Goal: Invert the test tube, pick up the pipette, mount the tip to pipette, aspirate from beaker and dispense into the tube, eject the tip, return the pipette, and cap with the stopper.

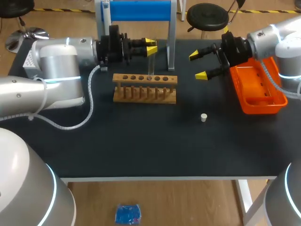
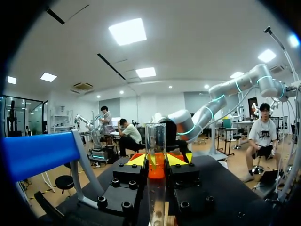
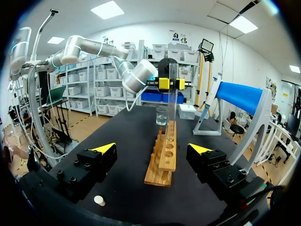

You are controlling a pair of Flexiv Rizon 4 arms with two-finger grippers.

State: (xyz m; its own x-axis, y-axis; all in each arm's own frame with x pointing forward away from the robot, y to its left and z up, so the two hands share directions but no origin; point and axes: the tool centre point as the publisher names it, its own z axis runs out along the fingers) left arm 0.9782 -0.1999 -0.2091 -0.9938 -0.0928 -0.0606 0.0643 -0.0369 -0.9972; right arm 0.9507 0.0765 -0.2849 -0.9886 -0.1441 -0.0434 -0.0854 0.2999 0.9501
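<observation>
Item one: my left gripper [image 1: 149,47] pinches the test tube [image 1: 151,63] upright, its lower end at the wooden rack [image 1: 145,88]. Item two: my right gripper [image 1: 199,65], fingers spread wide, beside the orange tray [image 1: 258,94]. Item three: stopper [image 1: 203,117] on the table [image 1: 141,136].

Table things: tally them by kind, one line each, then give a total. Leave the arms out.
Test tube: 1
Wooden rack: 1
Stopper: 1
Beaker: 1
Orange tray: 1
Blue-topped stand: 1
Clear white box: 1
Total: 7
</observation>
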